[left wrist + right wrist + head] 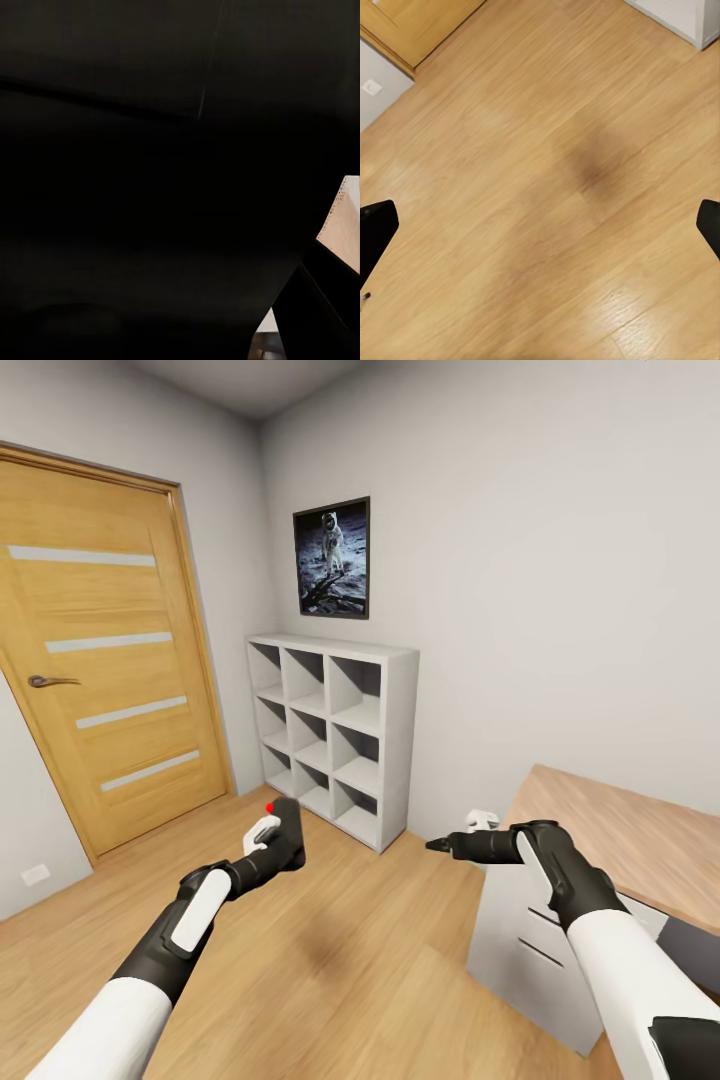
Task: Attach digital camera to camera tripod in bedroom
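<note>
The digital camera, a chunky matte-black body with a red dot on top, sits clamped in the left gripper; the left wrist view shows near-total black, probably the camera's body. The right gripper is spread open, its dark fingertips wide apart over smooth wood-grain floor. At 12 o'clock stands a white cube shelf; at 10 o'clock, a wooden door.

Head camera looks down across wood floor; right wrist camera faces it closer.
</note>
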You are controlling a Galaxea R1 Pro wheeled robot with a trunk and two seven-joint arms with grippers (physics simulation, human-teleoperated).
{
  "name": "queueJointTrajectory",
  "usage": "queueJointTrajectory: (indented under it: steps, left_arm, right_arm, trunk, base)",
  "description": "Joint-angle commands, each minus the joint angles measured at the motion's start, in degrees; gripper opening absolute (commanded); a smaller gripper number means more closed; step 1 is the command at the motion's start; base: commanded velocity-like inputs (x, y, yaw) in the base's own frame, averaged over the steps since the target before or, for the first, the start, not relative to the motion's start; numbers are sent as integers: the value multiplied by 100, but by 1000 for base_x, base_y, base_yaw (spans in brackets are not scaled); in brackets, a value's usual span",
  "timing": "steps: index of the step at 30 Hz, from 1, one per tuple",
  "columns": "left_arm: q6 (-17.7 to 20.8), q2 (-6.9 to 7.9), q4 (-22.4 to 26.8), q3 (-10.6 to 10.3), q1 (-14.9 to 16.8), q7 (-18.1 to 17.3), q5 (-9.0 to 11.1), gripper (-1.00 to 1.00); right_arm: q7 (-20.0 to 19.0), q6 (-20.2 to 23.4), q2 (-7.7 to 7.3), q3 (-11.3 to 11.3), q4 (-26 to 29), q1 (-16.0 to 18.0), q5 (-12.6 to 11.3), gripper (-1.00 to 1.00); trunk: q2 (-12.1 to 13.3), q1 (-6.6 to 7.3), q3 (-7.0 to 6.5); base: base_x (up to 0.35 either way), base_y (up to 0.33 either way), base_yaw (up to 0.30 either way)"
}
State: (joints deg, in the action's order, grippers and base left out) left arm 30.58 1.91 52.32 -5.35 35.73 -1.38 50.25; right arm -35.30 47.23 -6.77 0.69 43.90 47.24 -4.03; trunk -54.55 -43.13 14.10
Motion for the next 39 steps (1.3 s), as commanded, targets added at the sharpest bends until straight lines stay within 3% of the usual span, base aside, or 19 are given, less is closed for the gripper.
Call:
queueJointTrajectory:
  steps: [1,5,6,9,11,12,15,17,18,22,23,31,34,39]
  left_arm:
    - [19,7,-4,-10,4,19,14,-100]
    - [80,143,-498,-47,4,867,5,-100]
    - [65,196,-862,-56,4,1163,-10,-100]
    - [37,243,-1566,-63,4,1510,-44,-100]
    - [21,261,-2070,-68,4,1646,-60,-100]
    - [-23,267,-2549,-72,4,1730,-73,-100]
    - [-281,264,-3421,-84,4,1817,-89,-100]
    - [-500,252,-3827,-97,4,1838,-122,-100]
    - [-754,227,-4250,-110,4,1846,-197,-100]
    - [-1265,150,-4845,-123,-41,1825,-441,-100]
    - [-1670,47,-5063,-129,-321,1732,-737,-100]
    - [-2388,-181,-5203,-133,-1248,1553,-1393,-100]
    - [-2526,-204,-5210,-134,-1513,1508,-1482,-100]
    - [-2612,-237,-5220,-133,-1798,1151,-1507,-100]
  right_arm:
    - [14,43,0,8,-11,4,-44,100]
    - [213,-212,-13,-4,-991,4,-4,100]
    - [347,-489,-18,-13,-1448,4,63,100]
    - [625,-1087,-32,-24,-2231,4,271,100]
    - [850,-1585,-36,-27,-2800,4,492,100]
    - [1096,-2125,-34,-30,-3393,4,757,100]
    - [1637,-3088,-13,-29,-4113,-9,1264,100]
    - [1925,-3406,4,-28,-4276,-89,1451,100]
    - [2211,-3600,20,-27,-4390,-260,1574,100]
    - [2715,-3791,38,-17,-4506,-810,1699,100]
    - [3027,-3900,46,9,-4552,-1404,1743,100]
    - [3359,-4099,33,44,-4583,-2403,1727,100]
    - [3428,-4210,29,55,-4588,-2608,1526,100]
    - [3509,-4503,46,61,-4591,-2954,829,100]
  trunk:
    - [-6,-1,8]
    - [-6,-1,8]
    - [-6,-1,8]
    - [-6,-1,8]
    - [-6,-1,8]
    - [-6,-1,8]
    - [-6,-1,8]
    - [-6,-1,8]
    - [-6,-1,8]
    - [-6,-1,8]
    - [-6,-1,8]
    - [-6,-1,8]
    - [-6,-1,8]
    - [-6,-1,8]
  base:
    - [0,0,0]
    - [0,0,0]
    - [0,0,0]
    - [0,0,0]
    - [0,0,0]
    - [0,0,0]
    - [0,0,0]
    - [0,0,0]
    - [0,0,0]
    - [0,0,0]
    - [0,0,0]
    - [0,0,0]
    - [0,0,0]
    - [0,0,0]
